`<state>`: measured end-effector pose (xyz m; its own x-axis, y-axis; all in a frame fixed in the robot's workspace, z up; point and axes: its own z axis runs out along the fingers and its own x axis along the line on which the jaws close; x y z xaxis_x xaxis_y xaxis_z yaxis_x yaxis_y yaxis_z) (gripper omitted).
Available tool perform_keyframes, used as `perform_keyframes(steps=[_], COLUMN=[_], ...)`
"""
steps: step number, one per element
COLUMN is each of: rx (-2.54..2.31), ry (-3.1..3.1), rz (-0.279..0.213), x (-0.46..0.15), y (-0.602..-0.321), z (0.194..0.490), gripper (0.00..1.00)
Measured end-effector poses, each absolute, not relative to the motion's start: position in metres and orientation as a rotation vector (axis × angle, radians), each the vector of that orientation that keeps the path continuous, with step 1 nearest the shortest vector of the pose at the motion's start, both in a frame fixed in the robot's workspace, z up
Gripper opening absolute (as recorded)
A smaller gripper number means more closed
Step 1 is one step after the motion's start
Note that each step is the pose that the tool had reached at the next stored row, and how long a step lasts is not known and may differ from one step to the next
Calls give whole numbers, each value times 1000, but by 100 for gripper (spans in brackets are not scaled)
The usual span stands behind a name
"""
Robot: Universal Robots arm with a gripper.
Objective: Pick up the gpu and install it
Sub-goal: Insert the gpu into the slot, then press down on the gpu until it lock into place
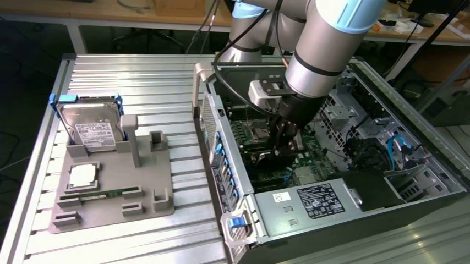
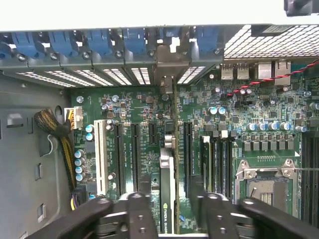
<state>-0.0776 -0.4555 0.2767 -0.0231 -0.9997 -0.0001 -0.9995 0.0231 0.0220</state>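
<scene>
The gpu (image 2: 167, 174) stands on edge on the green motherboard (image 2: 129, 107) inside the open computer case (image 1: 242, 231). Its metal bracket (image 2: 167, 74) meets the case's rear slot wall. My gripper (image 2: 170, 191) straddles the card from above, one black finger (image 2: 142, 194) on each side of it, with a small gap showing on both sides, so it is open around the card. In the exterior view the arm reaches down into the case and my gripper (image 1: 283, 149) is low over the board, hiding the card.
A grey fixture plate (image 1: 158, 187) on the slatted table at the exterior view's left holds a hard drive (image 1: 92, 131), a square chip (image 1: 82, 175) and a memory stick (image 1: 99, 193). Case walls, the power supply (image 1: 316, 201) and the CPU socket (image 2: 264, 186) crowd the arm.
</scene>
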Motion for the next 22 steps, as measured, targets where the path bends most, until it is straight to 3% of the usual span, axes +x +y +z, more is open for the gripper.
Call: perform_keyframes(steps=[5,8,22], rx=[2185,2185,2185], ry=[-2236,-2236,-2236], rz=[-25,-25,-23], x=[-78,-78,-78], y=[-456,-456,-455], z=[277,277,275], gripper=[25,11,11])
